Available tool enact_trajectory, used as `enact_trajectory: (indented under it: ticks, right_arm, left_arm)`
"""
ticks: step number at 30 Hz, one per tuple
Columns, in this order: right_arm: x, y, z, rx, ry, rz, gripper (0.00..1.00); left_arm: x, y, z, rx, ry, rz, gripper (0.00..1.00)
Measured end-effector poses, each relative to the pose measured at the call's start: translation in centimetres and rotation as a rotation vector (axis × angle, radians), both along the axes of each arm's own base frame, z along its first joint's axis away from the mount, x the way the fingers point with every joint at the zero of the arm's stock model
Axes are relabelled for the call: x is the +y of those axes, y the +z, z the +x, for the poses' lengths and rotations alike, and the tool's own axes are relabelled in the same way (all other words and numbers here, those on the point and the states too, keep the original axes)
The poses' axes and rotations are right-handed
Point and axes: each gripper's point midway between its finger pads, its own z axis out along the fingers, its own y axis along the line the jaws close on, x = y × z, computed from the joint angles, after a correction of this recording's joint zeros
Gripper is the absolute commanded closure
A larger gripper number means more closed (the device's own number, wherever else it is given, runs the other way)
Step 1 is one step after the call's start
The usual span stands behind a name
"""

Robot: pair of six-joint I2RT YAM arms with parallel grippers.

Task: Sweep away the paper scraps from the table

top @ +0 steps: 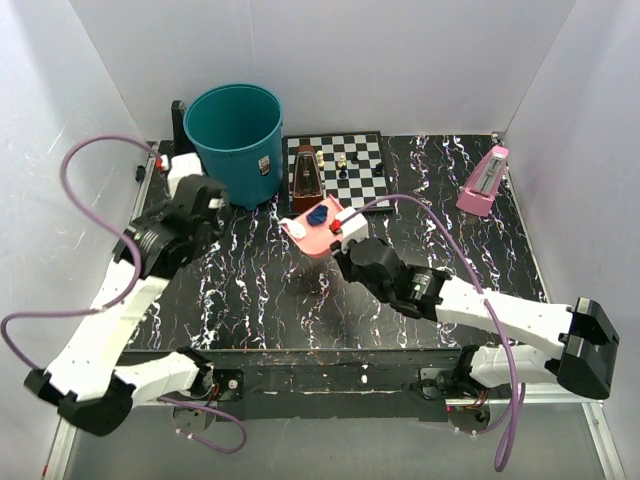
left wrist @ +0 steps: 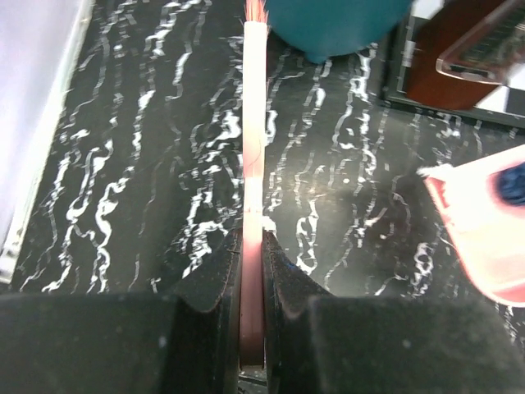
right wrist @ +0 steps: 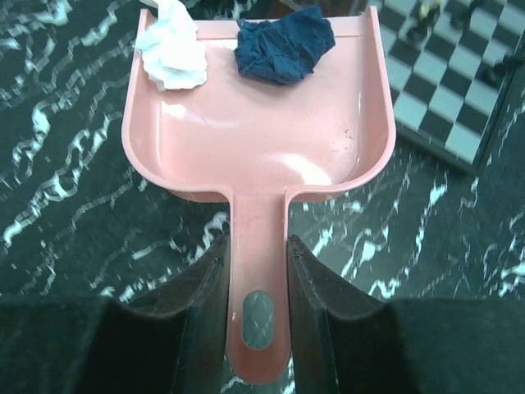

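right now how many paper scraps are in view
2, both in the dustpan: white scrap at its far left, blue scrap beside it. More may hide behind the bin.

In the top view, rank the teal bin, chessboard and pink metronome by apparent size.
1. teal bin
2. chessboard
3. pink metronome
The bin stands taller, nearer the camera, so its lead may be exaggerated.
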Motion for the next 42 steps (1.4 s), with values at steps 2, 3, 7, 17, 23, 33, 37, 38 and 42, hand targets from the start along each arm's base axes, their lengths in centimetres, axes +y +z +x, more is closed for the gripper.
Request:
enact_trajectory:
  ticks: [2, 3, 7, 17, 23, 33, 37, 38, 42]
  right_arm:
    - [1.2, 1.6, 0.6, -0.021, 0.017, 0.005, 0.99]
    - [1.8, 2.5, 0.9, -0.031, 0.024, 0.007, 0.99]
    - [4.6, 6.3, 2.2, -0.074, 0.054, 0.009, 0.99]
    - [12.3, 16.7, 6.5, -0.149, 0.107, 0.019, 0.99]
    - [16.1, 17.0, 10.6, -0.132, 0.108, 0.025, 0.99]
    - [20.8, 15.5, 15.3, -0.095, 0.126, 0.152, 0.99]
    - [21.8, 16.5, 15.7, -0.033, 0.16, 0.303, 0.99]
    - [21.9, 17.0, 15.9, -0.013, 0.169, 0.353, 0.99]
    - [21.7, 19.0, 17.2, 0.084, 0.184, 0.553, 0.99]
  left_arm:
    - [1.8, -0.1, -1.4, -0.026, 0.05, 0.007, 1.0]
    - [2.6, 0.0, -1.9, -0.042, 0.07, 0.007, 1.0]
    - [4.5, 0.4, -3.5, -0.097, 0.119, -0.004, 1.0]
    - [4.8, -1.2, -4.3, -0.101, 0.116, -0.011, 1.0]
    - [4.7, -2.6, -4.4, -0.08, 0.107, -0.008, 1.0]
    - [3.7, -3.8, -4.3, -0.051, 0.079, -0.037, 1.0]
    - [3.5, -4.3, -4.2, -0.043, 0.071, -0.041, 1.0]
    - [3.4, -4.4, -4.2, -0.042, 0.069, -0.043, 1.0]
    - [3.1, -4.8, -4.1, -0.031, 0.06, -0.054, 1.0]
